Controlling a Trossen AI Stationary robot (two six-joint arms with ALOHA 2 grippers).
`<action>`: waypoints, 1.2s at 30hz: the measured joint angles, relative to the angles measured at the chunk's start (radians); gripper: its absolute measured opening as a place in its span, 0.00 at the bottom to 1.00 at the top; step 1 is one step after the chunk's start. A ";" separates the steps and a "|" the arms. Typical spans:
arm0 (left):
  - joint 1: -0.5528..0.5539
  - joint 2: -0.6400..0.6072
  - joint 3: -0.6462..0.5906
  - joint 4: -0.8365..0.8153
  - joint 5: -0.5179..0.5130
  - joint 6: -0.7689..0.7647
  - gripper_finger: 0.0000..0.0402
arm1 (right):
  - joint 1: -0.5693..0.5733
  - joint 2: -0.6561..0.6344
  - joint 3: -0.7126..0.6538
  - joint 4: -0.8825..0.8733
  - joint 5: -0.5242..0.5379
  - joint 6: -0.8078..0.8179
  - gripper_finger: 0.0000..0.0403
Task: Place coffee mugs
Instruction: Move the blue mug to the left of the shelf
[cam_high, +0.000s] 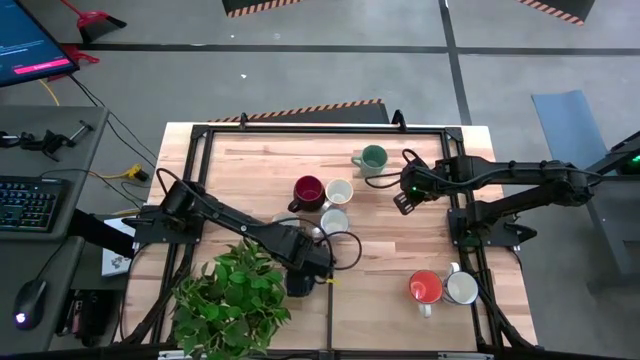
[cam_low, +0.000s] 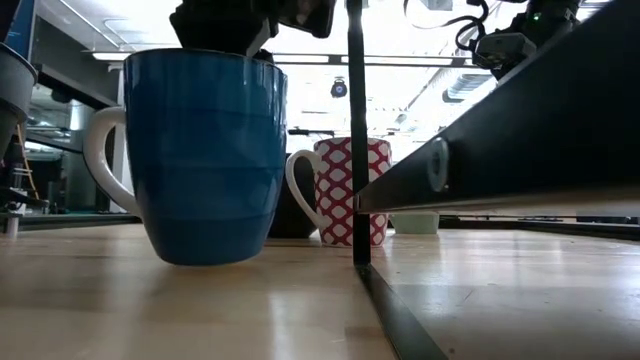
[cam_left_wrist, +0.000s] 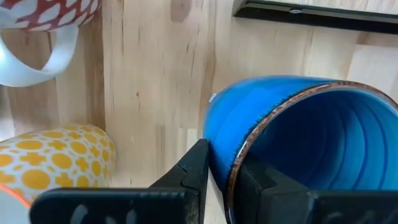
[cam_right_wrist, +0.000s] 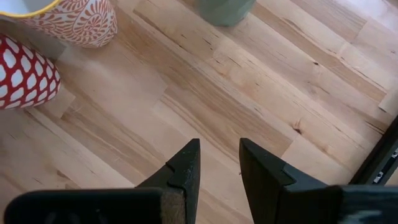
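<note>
the blue mug (cam_left_wrist: 298, 137) is seen upright just off the table, its rim between the left gripper (cam_left_wrist: 225, 171) fingers, which are closed, gripping it. a straight lowering is advised. the right gripper (cam_right_wrist: 217, 163) is held open, empty.

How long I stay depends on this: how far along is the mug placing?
Looks done: the green mug, dark red mug, orange mug and three pale mugs stand on the table. In hand: the left gripper is at the rim of the blue mug, upright just off the wood. The right gripper hovers open and empty. Left: setting down the blue mug; any final arrangement isn't shown.
</note>
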 joint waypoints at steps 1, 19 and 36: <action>0.006 0.000 0.000 -0.002 0.006 0.000 0.09 | 0.000 0.000 0.000 0.000 0.000 0.000 0.22; 0.064 -0.002 0.001 -0.040 0.078 -0.018 0.27 | 0.000 0.000 0.000 0.000 0.027 -0.027 0.22; 0.134 -0.002 0.122 -0.217 0.051 0.089 0.36 | 0.000 0.000 0.000 0.000 0.027 -0.027 0.22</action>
